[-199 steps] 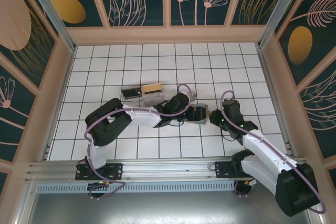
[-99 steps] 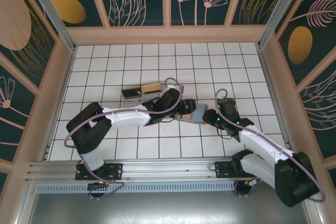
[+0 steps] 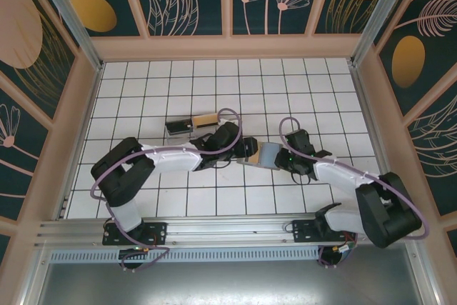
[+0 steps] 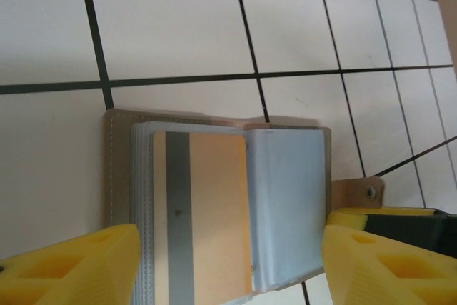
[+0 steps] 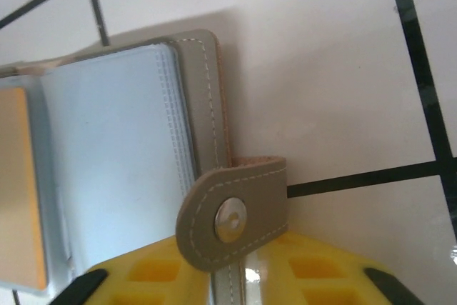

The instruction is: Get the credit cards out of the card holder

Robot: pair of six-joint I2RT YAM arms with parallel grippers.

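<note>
Two arms, top view: the left gripper [image 3: 245,150] and the right gripper [image 3: 283,157] meet nose to nose at the middle of the white tiled floor [image 3: 143,83].
Card holder, top view: the card holder [image 3: 263,155] lies open on the tiles between the two grippers.
Loose cards, top view: a black card [image 3: 178,127] and a tan card [image 3: 206,119] lie end to end on the floor beyond the left arm, near the holder but apart from it.
Left gripper, left wrist view: the left gripper [image 4: 228,242] has its yellow fingers [image 4: 71,266] spread wide, straddling the card holder [image 4: 289,191]; whether they touch it cannot be told.
Holder contents, left wrist view: an orange card [image 4: 214,212] with a grey stripe sits in the left clear sleeve.
Right gripper, right wrist view: the right gripper [image 5: 227,285] has its jaws nearly together, and they appear to pinch the strap of the closing tab [image 5: 250,183].
Holder, right wrist view: the card holder [image 5: 114,162] lies flat with its beige stitched cover edge up, and the orange card [image 5: 14,191] shows at the left edge.
</note>
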